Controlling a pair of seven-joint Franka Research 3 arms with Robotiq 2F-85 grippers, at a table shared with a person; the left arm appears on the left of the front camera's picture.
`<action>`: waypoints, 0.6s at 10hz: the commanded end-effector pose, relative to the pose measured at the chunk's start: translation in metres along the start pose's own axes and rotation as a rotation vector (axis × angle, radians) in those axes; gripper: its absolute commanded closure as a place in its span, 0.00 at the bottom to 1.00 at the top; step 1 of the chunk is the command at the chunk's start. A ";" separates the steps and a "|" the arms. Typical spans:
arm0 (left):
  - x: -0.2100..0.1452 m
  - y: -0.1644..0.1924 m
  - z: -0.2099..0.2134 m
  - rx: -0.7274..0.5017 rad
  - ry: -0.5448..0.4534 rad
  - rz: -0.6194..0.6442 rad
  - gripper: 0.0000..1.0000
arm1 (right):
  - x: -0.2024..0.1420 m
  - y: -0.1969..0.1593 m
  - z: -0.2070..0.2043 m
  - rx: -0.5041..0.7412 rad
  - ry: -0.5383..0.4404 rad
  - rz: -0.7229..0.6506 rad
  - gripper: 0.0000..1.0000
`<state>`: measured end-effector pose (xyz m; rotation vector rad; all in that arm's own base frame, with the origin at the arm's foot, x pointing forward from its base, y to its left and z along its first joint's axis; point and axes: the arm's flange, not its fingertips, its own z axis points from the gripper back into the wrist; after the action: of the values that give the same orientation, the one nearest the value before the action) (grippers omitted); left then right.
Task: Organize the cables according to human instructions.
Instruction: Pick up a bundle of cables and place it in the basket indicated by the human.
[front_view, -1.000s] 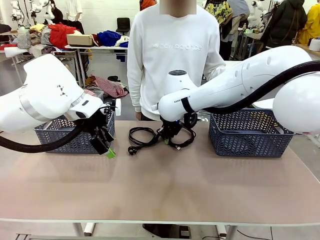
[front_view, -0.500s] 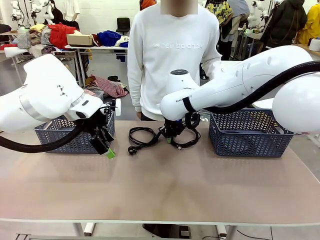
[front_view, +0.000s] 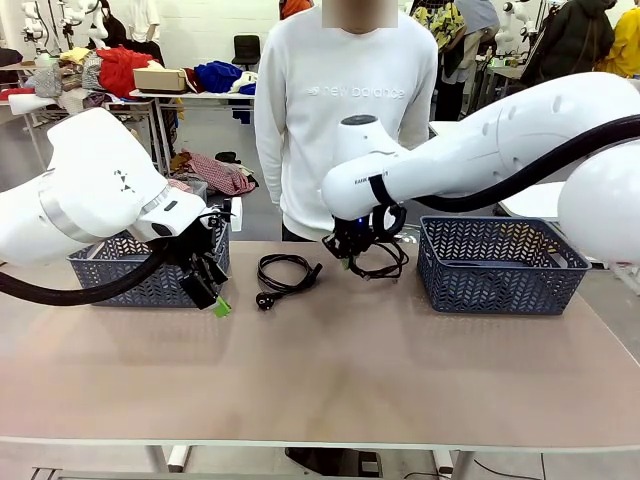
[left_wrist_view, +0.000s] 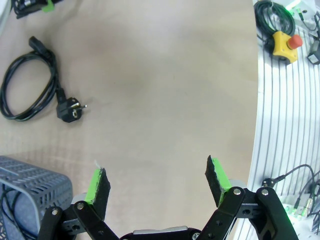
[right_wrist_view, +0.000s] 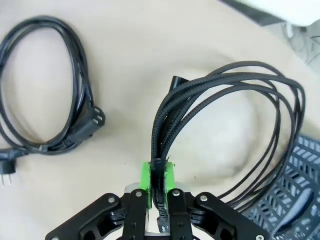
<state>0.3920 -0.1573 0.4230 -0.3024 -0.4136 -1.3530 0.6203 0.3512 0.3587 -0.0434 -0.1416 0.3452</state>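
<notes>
My left gripper hangs over the worktop just in front of the left basket. Its green pads stand wide apart with nothing between them. In the left wrist view I can see a bit of black cord inside that basket's corner, too little to say more.

Moving out toward the middle of the far edge, one power cord lies flat in a loose coil. Its round plug points toward the near side and its block connector rests at the coil's right. Nothing touches it.

Just to the right of it, my right gripper points down, clamped tight on a braided cable. The strands are bunched between the pads and the loops hang off to the right. I can't tell whether the lowest loop touches the worktop. Those loops sit between the lying cord and the right basket, near its left wall.

At the far edge stands a person in a white sweatshirt, between the two baskets.
</notes>
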 end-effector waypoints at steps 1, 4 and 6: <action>-0.002 0.000 0.002 -0.006 0.001 0.006 0.00 | 0.001 -0.006 0.032 -0.001 -0.001 0.089 1.00; -0.002 0.000 0.002 -0.006 0.001 0.006 0.00 | -0.005 -0.017 0.083 0.116 0.000 0.347 1.00; -0.002 0.000 0.002 -0.006 0.001 0.006 0.00 | -0.012 -0.029 0.113 0.167 -0.005 0.515 1.00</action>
<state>0.3920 -0.1573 0.4230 -0.3024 -0.4136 -1.3530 0.6034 0.3389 0.4603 0.0512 -0.1461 0.7784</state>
